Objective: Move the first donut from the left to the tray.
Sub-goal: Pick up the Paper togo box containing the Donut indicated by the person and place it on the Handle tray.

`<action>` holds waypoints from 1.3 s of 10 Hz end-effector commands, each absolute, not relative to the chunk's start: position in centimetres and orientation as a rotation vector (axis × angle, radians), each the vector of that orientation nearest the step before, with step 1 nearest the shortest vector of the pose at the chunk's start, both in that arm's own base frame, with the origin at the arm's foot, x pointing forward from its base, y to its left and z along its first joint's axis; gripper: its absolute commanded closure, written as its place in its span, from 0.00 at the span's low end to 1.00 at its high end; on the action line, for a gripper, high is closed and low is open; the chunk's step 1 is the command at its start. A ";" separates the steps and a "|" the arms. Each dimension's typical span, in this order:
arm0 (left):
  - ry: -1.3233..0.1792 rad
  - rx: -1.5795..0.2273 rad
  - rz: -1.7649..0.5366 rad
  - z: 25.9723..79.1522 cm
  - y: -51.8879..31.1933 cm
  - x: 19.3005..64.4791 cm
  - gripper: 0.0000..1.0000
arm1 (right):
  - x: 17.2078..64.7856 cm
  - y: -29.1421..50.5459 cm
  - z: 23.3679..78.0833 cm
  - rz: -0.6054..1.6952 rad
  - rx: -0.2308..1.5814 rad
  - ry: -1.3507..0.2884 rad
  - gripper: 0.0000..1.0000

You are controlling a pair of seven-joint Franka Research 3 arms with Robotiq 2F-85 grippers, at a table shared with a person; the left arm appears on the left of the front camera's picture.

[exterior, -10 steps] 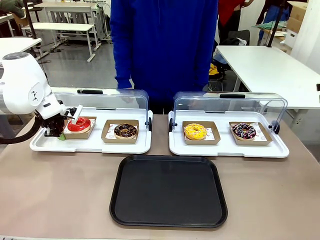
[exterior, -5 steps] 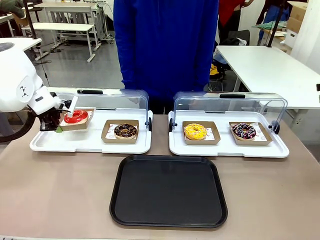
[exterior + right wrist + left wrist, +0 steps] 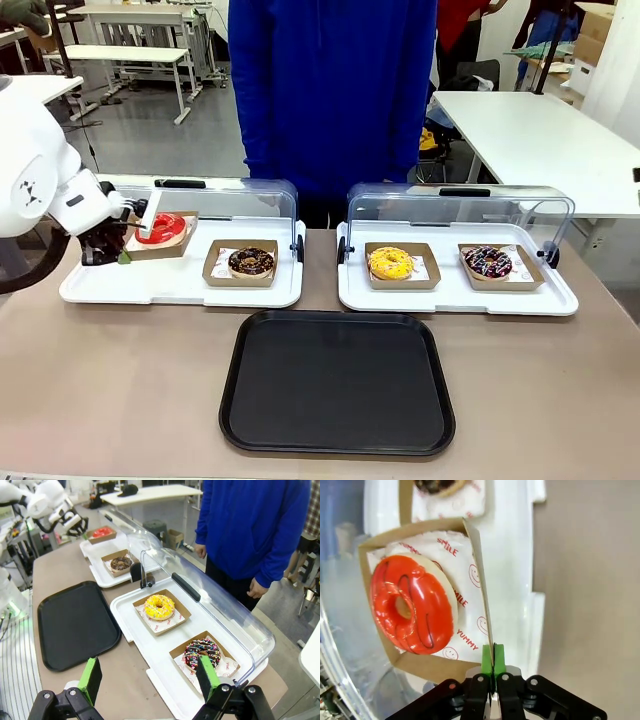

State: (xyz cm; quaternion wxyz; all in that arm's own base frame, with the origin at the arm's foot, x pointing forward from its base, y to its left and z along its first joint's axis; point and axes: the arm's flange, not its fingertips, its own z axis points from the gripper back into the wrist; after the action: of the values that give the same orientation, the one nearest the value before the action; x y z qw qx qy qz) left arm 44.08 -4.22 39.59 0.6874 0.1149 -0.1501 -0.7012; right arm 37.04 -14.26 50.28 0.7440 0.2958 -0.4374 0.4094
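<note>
Red donut: the red-glazed donut (image 3: 161,228) sits in its brown cardboard holder (image 3: 160,240) at the left of the front view, tilted and raised above the left white tray (image 3: 180,285); in the left wrist view the donut (image 3: 412,604) lies on printed paper inside the holder (image 3: 420,660).
Left fingers: the left gripper (image 3: 493,656) has its green pads pressed together on the holder's thin side wall; in the front view it (image 3: 118,240) is at the holder's left edge.
Black tray: the black tray (image 3: 338,382) lies at lower centre on the worktop (image 3: 120,390), well apart from the donut.
Neighbours: a chocolate donut (image 3: 250,262) rests in its holder on the same white tray; a yellow donut (image 3: 390,263) and a sprinkled donut (image 3: 488,262) are on the right white tray (image 3: 455,295).
Right fingers: the right gripper (image 3: 150,677) is spread wide with nothing between its pads, at the bottom of the right wrist view.
Person: a person in a blue top (image 3: 330,100) stands at upper centre.
</note>
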 end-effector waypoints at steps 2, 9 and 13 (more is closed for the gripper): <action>-0.373 0.289 -1.600 41.4 -8.6 38.2 0.99 | 37.4 -14.2 50.4 0.913 0.649 -0.996 0.00; -0.303 0.243 -1.737 43.2 -17.2 36.2 0.99 | 37.4 -14.2 50.4 0.913 0.649 -0.996 0.00; -0.284 0.218 -1.724 43.0 -17.7 35.8 0.99 | 37.4 -14.2 50.4 0.913 0.649 -0.996 0.00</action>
State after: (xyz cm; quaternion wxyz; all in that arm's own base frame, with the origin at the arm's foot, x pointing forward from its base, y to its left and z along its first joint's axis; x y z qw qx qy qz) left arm 36.01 -17.33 43.08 0.6387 0.0954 -0.1274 -0.7528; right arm 37.05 -14.25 50.29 0.7441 0.2955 -0.4372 0.4098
